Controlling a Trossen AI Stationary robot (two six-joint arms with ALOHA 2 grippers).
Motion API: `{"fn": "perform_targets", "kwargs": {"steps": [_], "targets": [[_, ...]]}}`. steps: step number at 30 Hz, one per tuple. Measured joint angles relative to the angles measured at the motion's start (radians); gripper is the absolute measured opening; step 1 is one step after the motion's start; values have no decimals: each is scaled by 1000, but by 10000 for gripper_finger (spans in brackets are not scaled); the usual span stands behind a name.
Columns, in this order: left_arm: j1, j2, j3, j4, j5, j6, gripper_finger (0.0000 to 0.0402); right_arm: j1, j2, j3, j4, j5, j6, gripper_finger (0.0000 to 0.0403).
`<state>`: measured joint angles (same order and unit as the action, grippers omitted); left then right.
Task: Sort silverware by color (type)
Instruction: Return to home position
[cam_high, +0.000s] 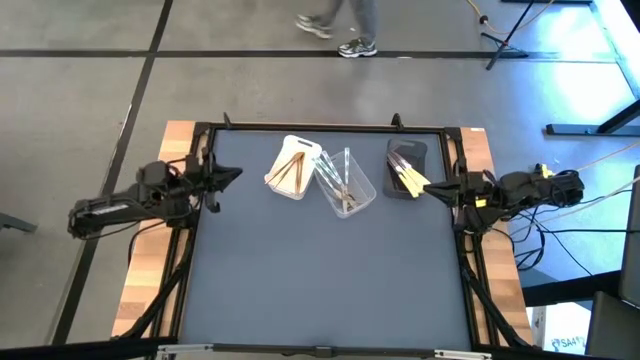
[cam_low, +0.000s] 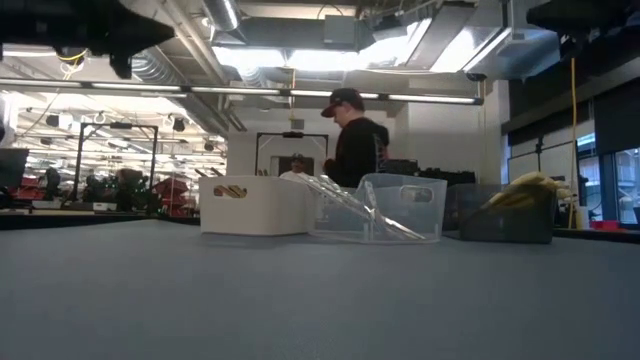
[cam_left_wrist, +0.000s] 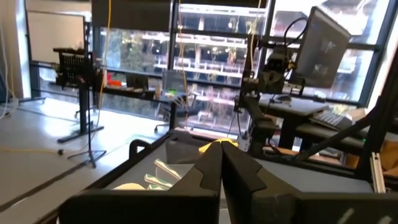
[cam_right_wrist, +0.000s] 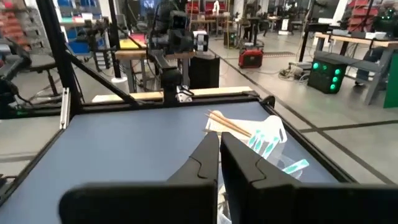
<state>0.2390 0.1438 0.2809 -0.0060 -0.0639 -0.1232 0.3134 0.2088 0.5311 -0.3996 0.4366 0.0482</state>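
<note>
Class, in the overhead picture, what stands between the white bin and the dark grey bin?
The clear bin, holding teal-and-white-handled cutlery, sits between the white bin and the dark grey bin, shown in the high and low views.

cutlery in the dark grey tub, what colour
The cutlery is yellow, clearest in the high view.

The left gripper (cam_high: 232, 176) is held at the frame's mid-left, the right gripper (cam_high: 432, 188) at mid-right; both are seen with fingers pressed together.

place: robotics lab | ceiling ducts (cam_low: 150, 65); monitor (cam_left_wrist: 323, 46); concrete floor (cam_high: 80, 100)
</note>
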Motion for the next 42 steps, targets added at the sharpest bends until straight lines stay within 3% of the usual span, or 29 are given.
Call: {"fn": "perform_targets", "kwargs": {"steps": [8, 12, 19, 29, 42], "targets": [[0, -143, -127, 24, 2, 2, 3, 0, -133, -101, 68, -3, 0, 10], [0, -141, -168, 68, 2, 3, 1, 0, -209, -152, 81, -3, 0, 10], [0, -142, -274, 241, 4, 21, 2, 0, -206, -250, 213, 4, -3, 10], [0, -141, -273, 190, 64, 81, 3, 0, -207, -392, 472, -19, -61, 10], [0, -141, -273, 25, 103, 74, 4, 0, -205, -524, 660, -10, -80, 10]]}}
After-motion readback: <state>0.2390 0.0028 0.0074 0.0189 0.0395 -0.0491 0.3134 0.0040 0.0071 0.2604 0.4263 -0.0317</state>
